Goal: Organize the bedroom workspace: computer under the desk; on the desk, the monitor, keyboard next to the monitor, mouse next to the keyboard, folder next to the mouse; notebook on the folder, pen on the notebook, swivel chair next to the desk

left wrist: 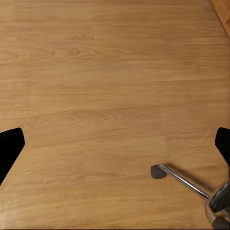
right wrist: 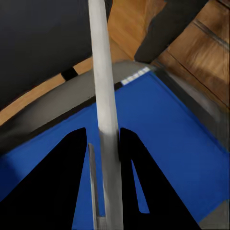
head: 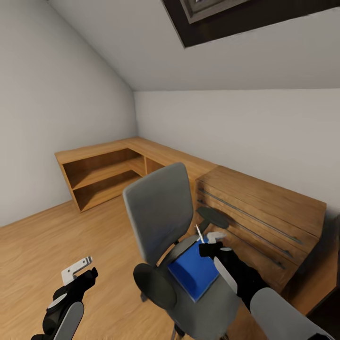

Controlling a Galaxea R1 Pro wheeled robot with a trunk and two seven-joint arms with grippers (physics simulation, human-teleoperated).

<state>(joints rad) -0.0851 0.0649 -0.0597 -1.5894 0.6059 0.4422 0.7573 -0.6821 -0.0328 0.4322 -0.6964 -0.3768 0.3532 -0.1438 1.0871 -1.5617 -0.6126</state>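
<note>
Around me: white walls [head: 56,123], sloped ceiling [head: 156,52] with a dark-framed skylight [head: 236,16]. Light wood floor [head: 56,245] under me. Low wooden corner shelf [head: 101,172] along two walls, open compartments. Beside it, a wooden drawer chest [head: 264,222] with long dark grooves.

Bright blue folder [head: 196,271] – grey swivel chair [head: 160,217], white pen [head: 199,233], light wooden floor [head: 56,241].

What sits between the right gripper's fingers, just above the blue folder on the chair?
The white pen, clamped between the right gripper's fingers over the folder, as the right wrist view shows.
</note>
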